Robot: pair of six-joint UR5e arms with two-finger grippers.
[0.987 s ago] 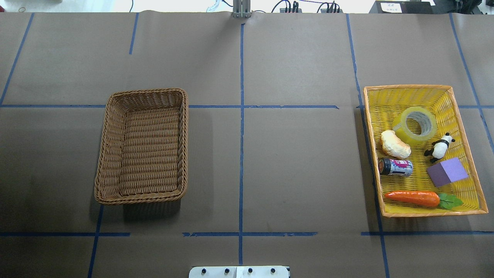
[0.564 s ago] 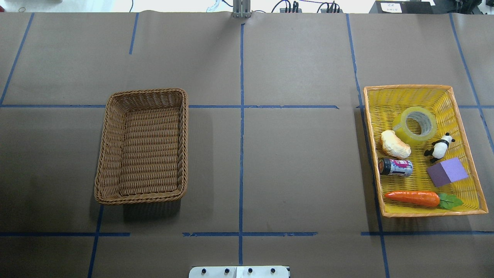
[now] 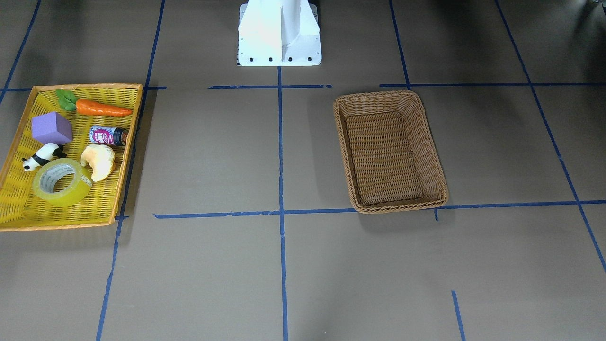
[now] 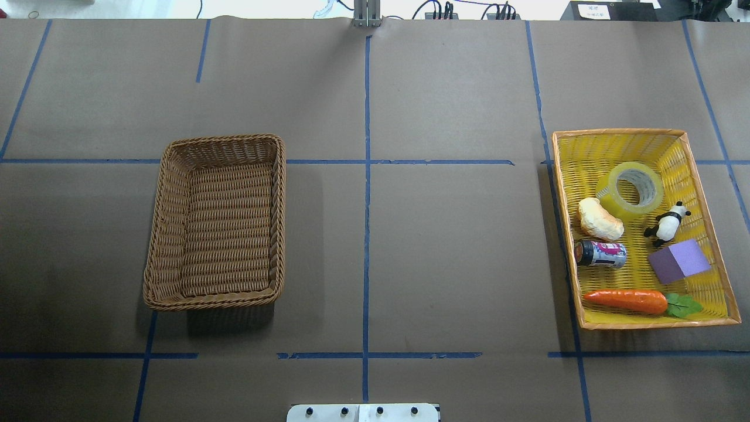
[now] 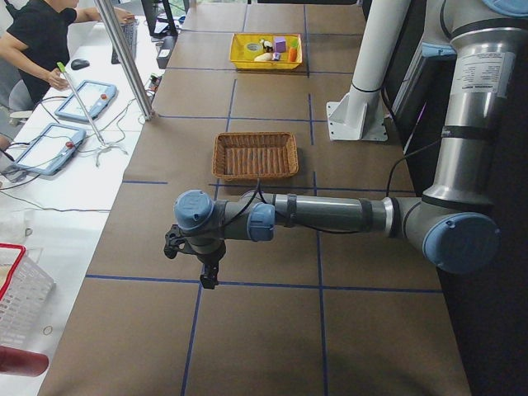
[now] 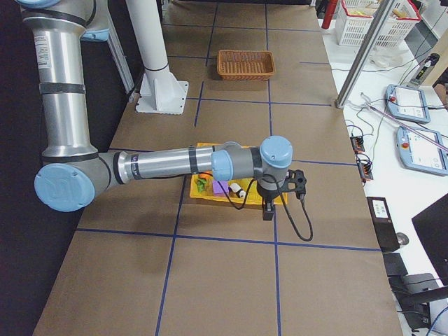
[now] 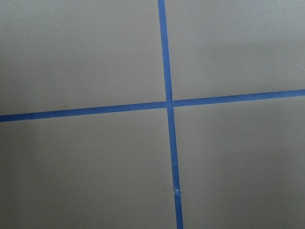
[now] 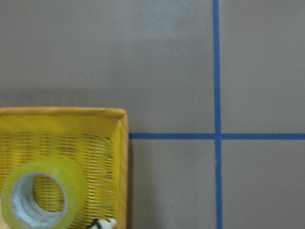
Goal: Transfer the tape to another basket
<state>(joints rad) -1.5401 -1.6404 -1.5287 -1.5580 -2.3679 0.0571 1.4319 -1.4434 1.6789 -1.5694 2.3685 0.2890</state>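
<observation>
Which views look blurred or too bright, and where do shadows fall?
Right wrist view: the tape looks slightly soft. Front-facing view: the white robot base looks overexposed. Overhead view: shadows lie below the wicker basket and left of the yellow tray, as pictured.

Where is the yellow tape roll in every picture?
Front-facing: tape lower left, in the yellow tray.
Overhead: tape right side, tray's far half.
Exterior left: far tray; tape too small to tell.
Exterior right: hidden behind the right arm.
Left wrist: not in it.
Right wrist: tape bottom left.
Shared landmark: the yellow tray.
</observation>
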